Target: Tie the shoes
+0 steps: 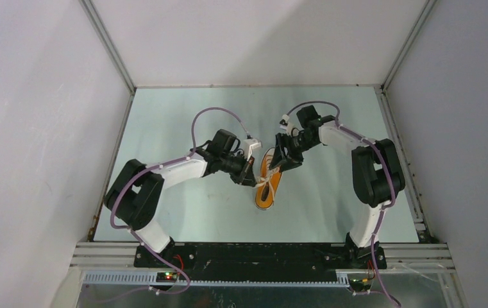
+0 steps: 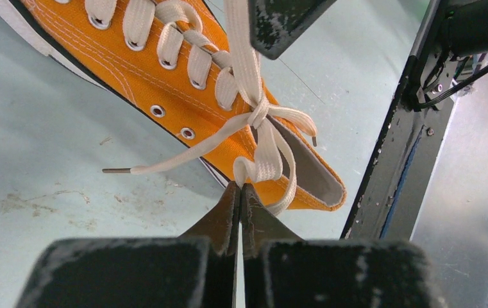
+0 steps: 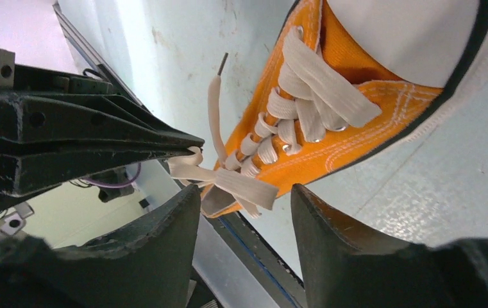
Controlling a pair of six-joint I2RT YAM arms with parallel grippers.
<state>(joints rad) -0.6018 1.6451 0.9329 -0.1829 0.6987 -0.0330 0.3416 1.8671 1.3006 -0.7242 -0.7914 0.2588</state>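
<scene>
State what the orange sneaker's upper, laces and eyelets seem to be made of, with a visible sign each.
Upper: matte orange canvas, likely cotton; visible weave and pale stitching.
Laces: flat white woven fabric, soft-looking; they fold and crease at the knot.
Eyelets: apparently metal, shiny silver rims catching light.

The top external camera looks steeply down from above and behind the arm bases, far from the sneaker [image 1: 270,172]. The wrist cameras face out along the left end effector [image 2: 240,187] and right end effector [image 3: 244,190], both very close to the sneaker. All views share its laces [image 2: 254,115].
</scene>
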